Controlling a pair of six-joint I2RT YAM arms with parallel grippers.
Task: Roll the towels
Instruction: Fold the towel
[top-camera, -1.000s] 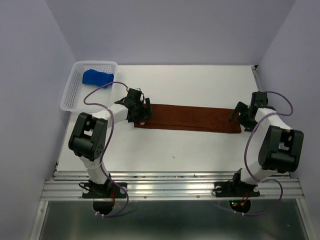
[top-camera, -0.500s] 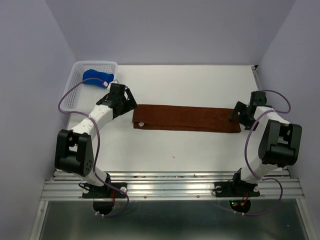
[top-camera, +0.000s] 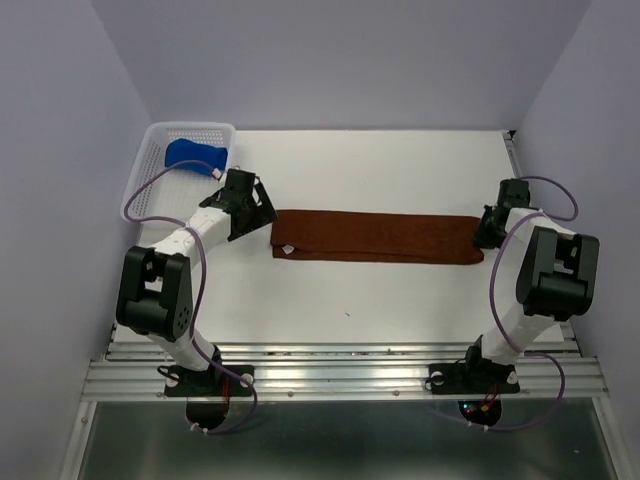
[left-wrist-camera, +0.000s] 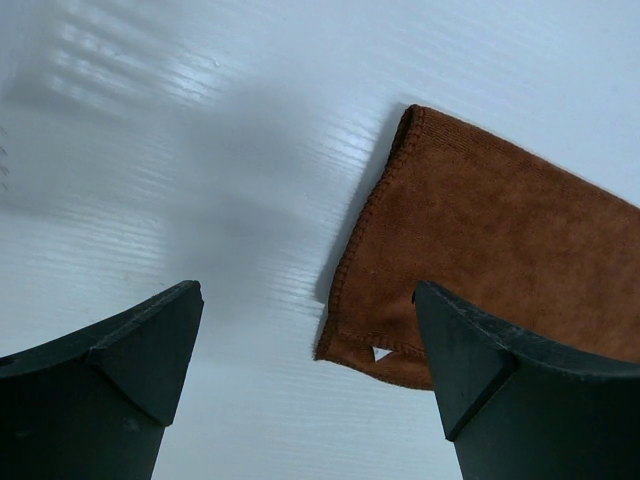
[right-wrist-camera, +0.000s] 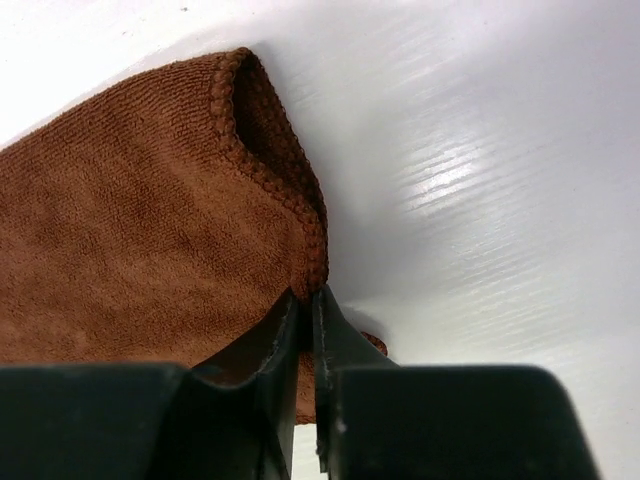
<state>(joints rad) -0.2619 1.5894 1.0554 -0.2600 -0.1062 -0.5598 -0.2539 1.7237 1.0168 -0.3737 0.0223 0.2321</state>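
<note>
Towel (right-wrist-camera: 130, 240) corner pinched by low right gripper (right-wrist-camera: 305, 300); left gripper (left-wrist-camera: 305, 295) hovers spread.

Top external: high, near side, looks down over whole table (top-camera: 400, 300). Wrist views: close, low, angled down. Left sees rust-brown towel (left-wrist-camera: 500, 250) left end, right its right end. Top view shows both ends.

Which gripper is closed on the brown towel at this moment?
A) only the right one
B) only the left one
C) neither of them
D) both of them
A: in the right wrist view the right gripper is shut on the edge of the brown towel, while the left gripper stands open, not closed on the towel's other end.
</note>
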